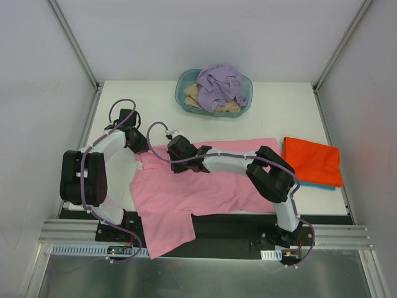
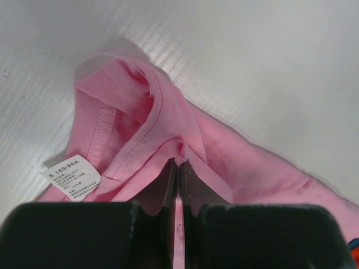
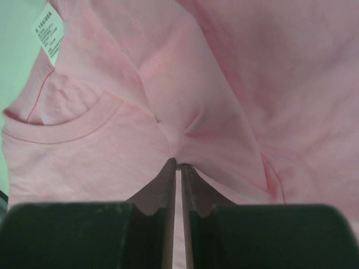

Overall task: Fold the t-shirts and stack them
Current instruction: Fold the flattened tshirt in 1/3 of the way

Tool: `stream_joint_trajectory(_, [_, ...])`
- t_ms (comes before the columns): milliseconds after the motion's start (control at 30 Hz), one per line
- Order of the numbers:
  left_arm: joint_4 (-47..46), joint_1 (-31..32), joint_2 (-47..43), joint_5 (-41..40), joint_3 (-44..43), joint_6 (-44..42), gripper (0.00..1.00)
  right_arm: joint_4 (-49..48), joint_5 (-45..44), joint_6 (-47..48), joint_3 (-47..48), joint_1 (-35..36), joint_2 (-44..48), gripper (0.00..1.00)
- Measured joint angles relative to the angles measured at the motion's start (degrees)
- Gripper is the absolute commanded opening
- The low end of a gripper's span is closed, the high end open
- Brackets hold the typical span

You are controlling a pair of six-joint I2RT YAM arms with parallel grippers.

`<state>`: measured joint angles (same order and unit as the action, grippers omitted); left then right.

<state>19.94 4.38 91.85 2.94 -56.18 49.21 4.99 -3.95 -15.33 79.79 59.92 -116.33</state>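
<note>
A pink t-shirt (image 1: 205, 186) lies spread across the middle of the table, one part hanging over the near edge. My left gripper (image 2: 179, 162) is shut on the pink t-shirt (image 2: 235, 151) at its far left corner, beside the collar and white label (image 2: 71, 176). My right gripper (image 3: 179, 164) is shut on a pinch of the pink t-shirt (image 3: 235, 84) just right of the neckline. A folded orange-red t-shirt (image 1: 313, 161) lies at the right on a teal one (image 1: 324, 185). Lavender (image 1: 220, 85) and tan (image 1: 193, 94) t-shirts fill the basket.
The teal plastic basket (image 1: 244, 104) stands at the back centre of the white table (image 1: 155, 99). Metal frame posts rise at the back corners. Both arms reach over the shirt's far left part, close together.
</note>
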Motion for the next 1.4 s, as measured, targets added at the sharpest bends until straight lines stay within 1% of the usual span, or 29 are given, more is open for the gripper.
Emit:
stream_joint_trajectory(33, [0.0,0.0,-0.2,0.0,0.3,0.0,0.0,-0.1,-0.6,-0.5,0.0,0.0,0.0,0.01])
stream_joint_trajectory(200, [0.0,0.0,-2.1,0.0,1.4,0.0,0.0,0.2,-1.7,-1.9,0.0,0.1,0.0,0.01])
stream_joint_trajectory(300, [0.0,0.0,-4.2,0.3,3.1,0.0,0.0,2.2,-0.9,-2.0,0.0,0.1,0.4,0.01])
stream_joint_trajectory(400, [-0.1,0.0,-7.6,1.4,5.8,-0.1,0.0,6.5,2.2,-1.8,0.7,-0.3,1.5,0.01])
stream_joint_trajectory(600, [0.0,0.0,-17.3,4.1,13.4,-0.2,0.0,14.8,14.3,-1.5,2.6,-3.1,3.8,0.01])
stream_joint_trajectory(833, [1.4,0.1,-26.1,7.1,19.9,0.3,0.0,24.5,21.9,0.5,4.1,-5.4,4.3,0.01])
stream_joint_trajectory(1000, [5.0,0.2,-32.0,7.6,20.8,0.9,0.0,29.6,25.1,2.4,4.7,-6.6,4.8,0.01])
stream_joint_trajectory(1167, [9.4,0.9,-35.5,7.6,21.5,1.5,0.0,32.4,27.2,4.3,5.0,-7.0,5.5,0.01])
stream_joint_trajectory(1367, [13.4,3.4,-39.3,7.8,26.0,4.2,0.0,34.0,29.0,5.5,5.0,-7.0,6.0,0.06])
stream_joint_trajectory(1400, [14.0,4.0,-39.9,8.0,26.8,4.6,0.05,34.1,29.1,5.5,4.9,-7.0,6.0,0.06])
